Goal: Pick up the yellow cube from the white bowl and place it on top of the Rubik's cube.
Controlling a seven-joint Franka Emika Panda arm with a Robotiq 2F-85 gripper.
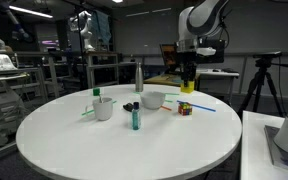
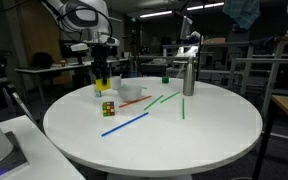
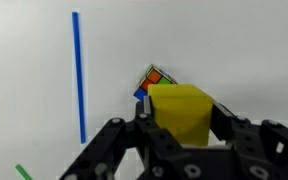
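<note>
My gripper is shut on the yellow cube and holds it in the air. In both exterior views the cube hangs above the table, over the Rubik's cube. In the wrist view the Rubik's cube peeks out from behind the yellow cube, mostly hidden by it. The white bowl stands on the round white table beside the Rubik's cube and looks empty.
A white cup, a small teal bottle and a tall bottle stand on the table. A blue stick and green sticks lie near the Rubik's cube.
</note>
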